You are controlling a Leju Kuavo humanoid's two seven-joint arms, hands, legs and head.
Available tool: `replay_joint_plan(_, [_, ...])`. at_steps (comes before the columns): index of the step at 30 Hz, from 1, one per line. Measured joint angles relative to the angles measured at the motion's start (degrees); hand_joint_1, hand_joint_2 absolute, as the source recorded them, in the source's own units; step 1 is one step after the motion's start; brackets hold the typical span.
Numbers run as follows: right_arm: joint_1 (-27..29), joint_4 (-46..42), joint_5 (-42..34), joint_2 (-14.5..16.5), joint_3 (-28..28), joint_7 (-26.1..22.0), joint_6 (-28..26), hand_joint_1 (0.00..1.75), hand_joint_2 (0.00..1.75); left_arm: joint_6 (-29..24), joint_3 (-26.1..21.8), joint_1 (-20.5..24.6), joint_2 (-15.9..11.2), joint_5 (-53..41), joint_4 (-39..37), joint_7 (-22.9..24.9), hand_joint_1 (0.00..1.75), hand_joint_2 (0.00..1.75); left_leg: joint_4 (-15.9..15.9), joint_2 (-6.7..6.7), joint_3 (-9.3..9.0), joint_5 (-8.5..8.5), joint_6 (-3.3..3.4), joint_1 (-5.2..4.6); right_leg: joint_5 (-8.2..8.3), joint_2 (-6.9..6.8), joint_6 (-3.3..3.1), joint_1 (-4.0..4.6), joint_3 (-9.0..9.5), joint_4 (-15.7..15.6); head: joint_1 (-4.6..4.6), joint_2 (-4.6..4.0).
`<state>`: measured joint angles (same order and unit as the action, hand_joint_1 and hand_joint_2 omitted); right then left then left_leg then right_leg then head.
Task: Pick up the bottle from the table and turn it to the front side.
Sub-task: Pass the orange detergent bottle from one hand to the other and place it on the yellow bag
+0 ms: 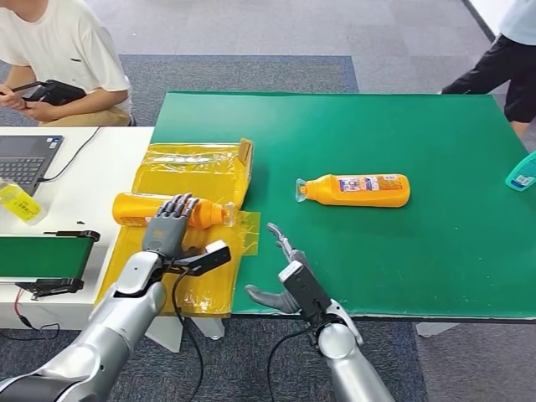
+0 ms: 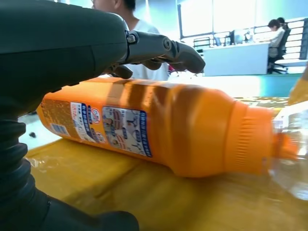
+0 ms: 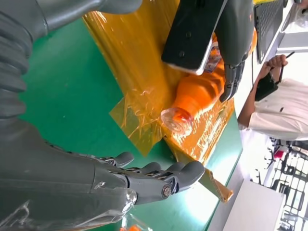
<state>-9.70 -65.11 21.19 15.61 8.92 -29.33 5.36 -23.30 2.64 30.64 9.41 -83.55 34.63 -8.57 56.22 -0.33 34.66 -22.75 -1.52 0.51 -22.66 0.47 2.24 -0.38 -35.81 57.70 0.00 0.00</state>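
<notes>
Orange bottle lies on yellow film | left hand spread over it | right hand open, empty.

I see a green surface with an orange bottle lying on its side near the middle — clear cap toward my left. A yellow plastic sheet covers the left edge, with a second orange bottle lying across it. A teal item sits at the far right edge. Beside it — a white surface with a laptop.
</notes>
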Motion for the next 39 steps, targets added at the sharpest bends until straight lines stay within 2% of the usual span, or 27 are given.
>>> replay_joint_plan(2, [0.4,-0.5,0.0,0.0,-0.5,0.0,-0.3,0.0,1.75,2.1,-0.1,-2.0,0.8,4.2,3.5,-2.4,0.0,1.75,0.0,0.0,0.01,-0.01,0.01,0.0,0.0,0.0,0.01,-0.01,-0.01,0.0,0.01,0.0])
replay_joint_plan(4, [1.2,-1.6,0.1,0.0,-1.4,0.2,-0.6,0.0,1.75,7.6,-0.1,-4.7,1.9,9.9,8.5,-3.4,0.0,1.75,0.0,0.0,0.01,-0.04,0.04,-0.01,-0.02,0.0,0.02,-0.03,0.0,0.0,0.01,0.0])
replay_joint_plan(7, [2.6,-3.9,0.7,0.0,-3.3,1.0,-0.2,0.0,1.75,16.4,0.9,-8.1,2.8,15.7,15.7,-1.6,0.0,1.75,0.0,-0.01,0.01,-0.08,0.1,-0.02,-0.04,-0.02,0.05,-0.07,0.04,0.0,0.01,0.0])
replay_joint_plan(10, [3.5,-6.3,1.3,0.0,-5.1,1.5,0.5,0.0,1.75,18.9,3.0,-11.4,2.8,18.0,20.8,-0.8,0.0,1.75,0.0,-0.01,-0.01,-0.1,0.11,-0.02,-0.06,-0.02,0.07,-0.07,0.06,0.0,0.0,0.0])
replay_joint_plan(15, [4.2,-8.1,1.6,0.0,-6.7,1.7,0.9,0.0,1.75,19.3,5.6,-15.9,2.8,18.5,25.3,-0.8,0.0,1.75,0.0,-0.01,0.02,-0.07,0.11,-0.02,-0.05,-0.01,0.08,-0.07,0.02,0.0,0.01,0.0])
replay_joint_plan(33, [5.6,-11.2,2.5,0.2,-8.9,2.3,0.6,0.0,1.75,18.0,11.7,-22.4,2.5,18.0,38.0,1.6,0.0,1.75,0.0,-0.01,0.03,-0.07,0.12,-0.02,-0.04,-0.01,0.09,-0.07,0.01,0.0,0.01,0.0])
replay_joint_plan(35, [6.1,-11.3,2.5,0.2,-9.2,2.4,0.3,0.0,1.75,16.0,11.9,-23.7,2.5,15.6,40.3,2.9,0.0,1.75,0.0,-0.01,0.03,-0.08,0.12,-0.02,-0.05,-0.01,0.08,-0.07,0.0,0.0,0.01,0.0])
replay_joint_plan(39, [6.8,-11.9,3.2,0.2,-9.5,3.0,0.0,0.0,1.75,11.7,12.0,-24.6,2.6,0.3,44.7,10.9,0.0,1.75,0.0,-0.01,0.04,-0.07,0.12,-0.02,-0.05,-0.02,0.09,-0.07,0.01,0.0,0.01,0.0])
